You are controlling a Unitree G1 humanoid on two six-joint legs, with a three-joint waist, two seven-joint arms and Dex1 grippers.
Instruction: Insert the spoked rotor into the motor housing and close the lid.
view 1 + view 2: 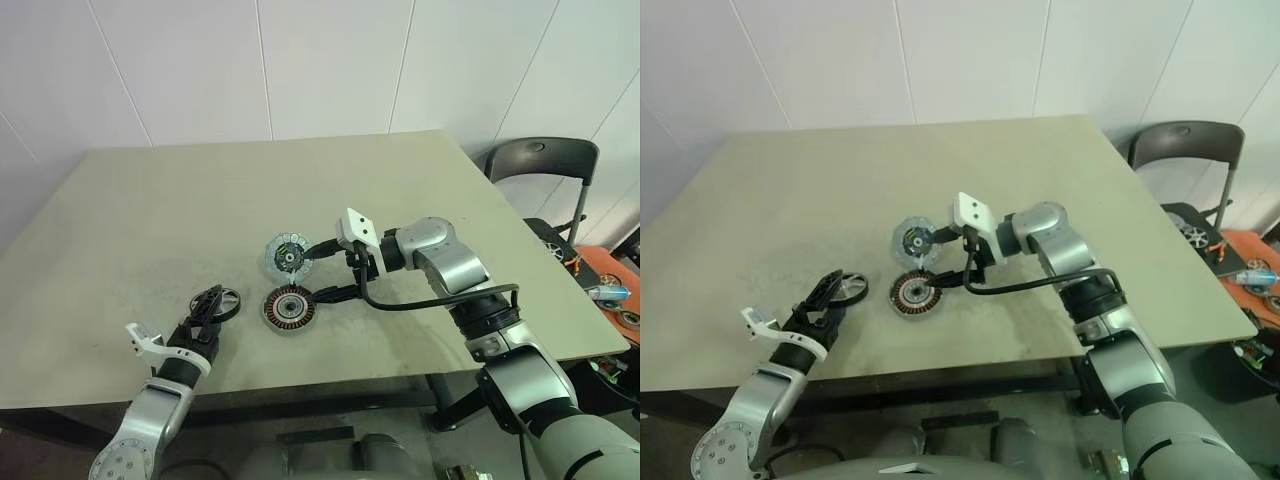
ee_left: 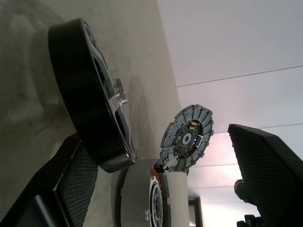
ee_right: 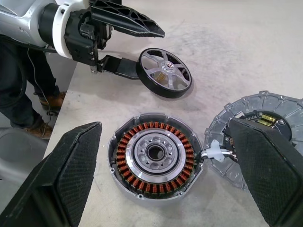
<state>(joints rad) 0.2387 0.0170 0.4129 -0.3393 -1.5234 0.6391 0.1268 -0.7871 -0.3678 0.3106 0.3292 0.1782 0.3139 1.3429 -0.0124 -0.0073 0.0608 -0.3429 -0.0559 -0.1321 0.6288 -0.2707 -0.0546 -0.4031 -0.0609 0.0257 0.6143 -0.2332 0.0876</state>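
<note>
- The left gripper [image 3: 130, 45] hides part of the spoked rotor [image 3: 164, 74] in the head views; the right wrist view shows the rotor lying on the table [image 1: 150, 230], with one black finger [image 3: 120, 66] ending at its rim. Whether that finger touches it is hard to tell.
- The left gripper's jaws stand wide apart and clasp nothing.
- The motor housing [image 3: 155, 155] lies flat beside the rotor, its copper windings facing up.
- The lid [image 3: 265, 130] is hinged open at the housing's edge, partly covered in the right wrist view by a finger of the right gripper [image 1: 322, 270].
- The right gripper is spread wide over housing and lid, gripping neither.
- A dark chair [image 1: 540, 165] stands past the table's right edge.
</note>
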